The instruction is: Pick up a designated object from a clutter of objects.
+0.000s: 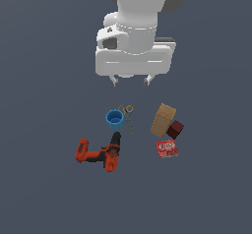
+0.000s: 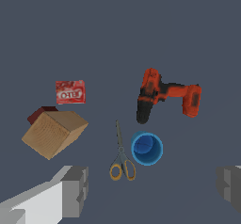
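While hovering high above the clutter with jaws spread wide and empty, white two-fingered gripper (image 1: 131, 81) not yet over the target. Tall tan-brown wooden block (image 1: 163, 120) toward the exterior view's right, touching a small dark red cube (image 1: 175, 129), flat red packet (image 1: 167, 149) just beside. Likely trouble: clipping the cube on descent, or slipping on a tilted face. Blue plastic cup (image 1: 114, 119), yellow-handled scissors (image 1: 127, 116) and orange-and-black power drill (image 1: 99, 153) well apart, little risk.

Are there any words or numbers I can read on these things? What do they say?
Flat red packet: white letters, too blurred to read.
Power drill: no readable text.
Tan block, dark red cube, blue cup, scissors: no writing visible.
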`<state>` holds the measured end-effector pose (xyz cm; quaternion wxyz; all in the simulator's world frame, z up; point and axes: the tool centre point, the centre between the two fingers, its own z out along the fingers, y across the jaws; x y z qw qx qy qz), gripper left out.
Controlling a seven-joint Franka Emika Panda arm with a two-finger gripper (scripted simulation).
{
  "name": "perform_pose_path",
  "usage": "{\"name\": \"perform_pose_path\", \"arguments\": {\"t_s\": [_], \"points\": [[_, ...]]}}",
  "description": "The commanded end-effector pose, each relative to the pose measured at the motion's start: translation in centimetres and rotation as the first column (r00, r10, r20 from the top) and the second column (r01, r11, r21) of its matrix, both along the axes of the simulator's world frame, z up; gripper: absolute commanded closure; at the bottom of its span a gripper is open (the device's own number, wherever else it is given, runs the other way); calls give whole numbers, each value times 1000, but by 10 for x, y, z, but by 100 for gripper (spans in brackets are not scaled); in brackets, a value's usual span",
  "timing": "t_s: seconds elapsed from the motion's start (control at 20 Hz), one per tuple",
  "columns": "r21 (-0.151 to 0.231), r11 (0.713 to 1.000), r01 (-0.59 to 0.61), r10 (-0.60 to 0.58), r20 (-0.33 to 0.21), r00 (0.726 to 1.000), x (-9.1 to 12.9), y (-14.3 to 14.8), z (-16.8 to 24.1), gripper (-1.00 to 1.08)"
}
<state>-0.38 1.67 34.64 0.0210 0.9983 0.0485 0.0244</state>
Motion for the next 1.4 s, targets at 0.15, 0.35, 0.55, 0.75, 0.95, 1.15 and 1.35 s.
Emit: {"name": "perform_pose_path", "arguments": {"t_s": [0.15,0.35,0.55,0.75,0.95,1.15,1.35], "points": [[-1,999,-54,54,-5,999,1,9,-9,-92],[-2,992,-129,129,-11,992,2,22,-22,-92],[-2,972,-233,233,-20,972,3,40,-39,-92],[1,932,-363,363,-30,931,2,64,-62,-92],[8,868,-496,496,-39,867,-2,89,-86,-92],[17,789,-614,614,-46,788,-8,113,-110,-92],[26,715,-698,699,-50,714,-14,132,-128,-92]]}}
